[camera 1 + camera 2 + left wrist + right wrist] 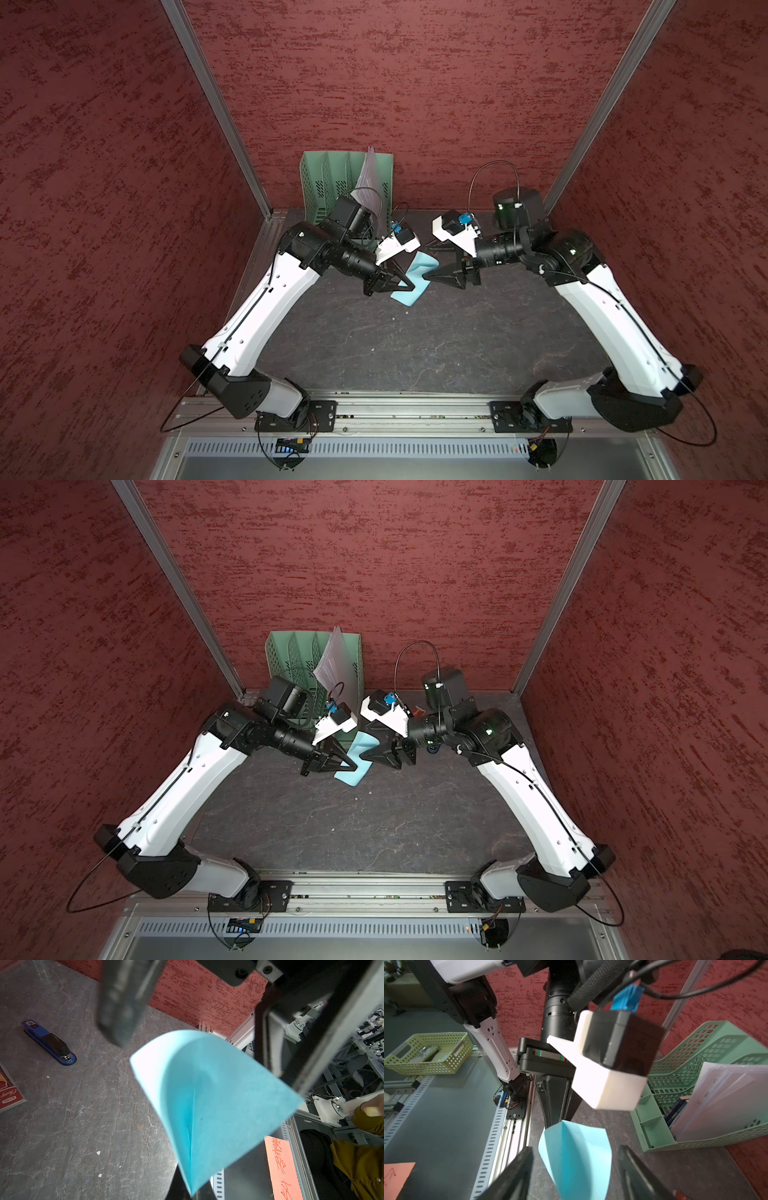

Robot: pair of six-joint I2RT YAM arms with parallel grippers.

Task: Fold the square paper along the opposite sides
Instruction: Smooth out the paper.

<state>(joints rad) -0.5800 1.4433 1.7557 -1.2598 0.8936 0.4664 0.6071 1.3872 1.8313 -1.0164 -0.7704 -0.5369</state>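
The thin light-blue square paper (422, 266) hangs in the air above the dark grey marbled worktop (415, 353), bent over on itself in a soft curl. The left claw (409, 286) is clenched on its pinched end. The right claw (575, 1150) is released, fingers spread either side of the sheet. Mottled red walls (374, 83) enclose the worktop.

Both top views are looking steeply down from high above the square paper (424, 266), sharing nearly the whole scene. The wrist cameras are facing the square paper (207, 1105) close up, from opposite sides.
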